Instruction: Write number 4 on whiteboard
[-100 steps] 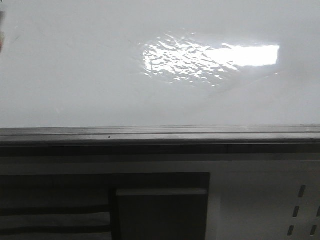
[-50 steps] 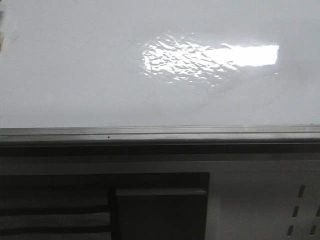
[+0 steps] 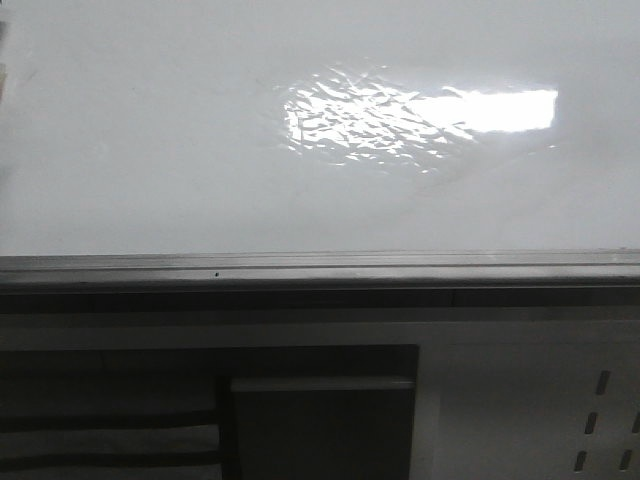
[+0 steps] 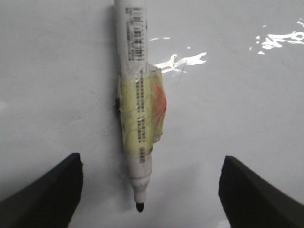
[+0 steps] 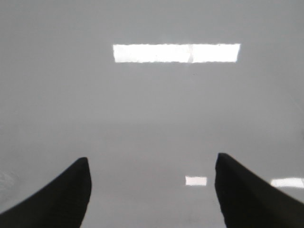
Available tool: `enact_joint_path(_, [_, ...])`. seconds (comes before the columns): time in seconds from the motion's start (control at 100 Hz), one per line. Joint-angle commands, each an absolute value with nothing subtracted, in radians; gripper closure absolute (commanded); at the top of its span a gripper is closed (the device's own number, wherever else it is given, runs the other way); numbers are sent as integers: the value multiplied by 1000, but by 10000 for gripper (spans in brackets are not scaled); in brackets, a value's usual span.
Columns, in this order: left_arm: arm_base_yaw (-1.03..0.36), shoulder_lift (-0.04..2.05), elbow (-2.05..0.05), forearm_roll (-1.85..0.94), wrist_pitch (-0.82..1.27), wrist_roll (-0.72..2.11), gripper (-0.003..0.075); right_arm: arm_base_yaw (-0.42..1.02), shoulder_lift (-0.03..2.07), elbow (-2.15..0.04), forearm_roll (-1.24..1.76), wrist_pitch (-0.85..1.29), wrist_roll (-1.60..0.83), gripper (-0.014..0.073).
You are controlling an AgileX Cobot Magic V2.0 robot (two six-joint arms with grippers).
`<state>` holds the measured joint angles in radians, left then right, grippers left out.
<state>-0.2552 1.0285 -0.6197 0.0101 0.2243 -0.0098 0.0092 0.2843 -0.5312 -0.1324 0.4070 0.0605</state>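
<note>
1. The whiteboard [image 3: 150,150] fills the upper half of the front view: a glossy white surface with a rippled glare patch [image 3: 400,118] right of centre.
2. A grey metal rail [image 3: 320,268] runs along the board's near edge. Below it lies a pale panel [image 3: 520,400] with slots at the far right, and a dark recess [image 3: 320,420].
3. No arm or gripper shows in the front view. No written figure can be made out on the board in any view.
4. Left wrist view: the left gripper [image 4: 149,194] is spread wide, its two dark fingertips [image 4: 47,197] at either side of the frame and well apart from each other.
5. A marker [image 4: 137,109] lies on the whiteboard [image 4: 237,118] between those fingertips, touching neither. It is uncapped, with its black tip [image 4: 139,207] pointing toward the gripper.
6. The marker's white barrel carries printed text and a barcode. A band of yellowish tape [image 4: 142,111] with an orange smear wraps its middle.
7. The left gripper holds nothing; the marker sits a little nearer one fingertip than the other.
8. Right wrist view: the right gripper [image 5: 152,190] is likewise spread wide and holds nothing.
9. Ahead of the right gripper is bare whiteboard [image 5: 152,114] carrying only rectangular light reflections [image 5: 176,52].
</note>
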Motion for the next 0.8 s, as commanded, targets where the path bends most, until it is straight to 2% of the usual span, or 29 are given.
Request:
enact_joint_path(0.0, [-263, 1060, -655, 11, 94, -8, 215, 2, 304, -565, -142, 325, 55, 104])
enact_joint_path(0.34, [-263, 1131, -655, 11, 43, -8, 440, 2, 304, -565, -142, 325, 55, 104])
enact_joint_path(0.79, [-263, 1140, -655, 20, 19, -8, 608, 2, 304, -565, -142, 325, 55, 104])
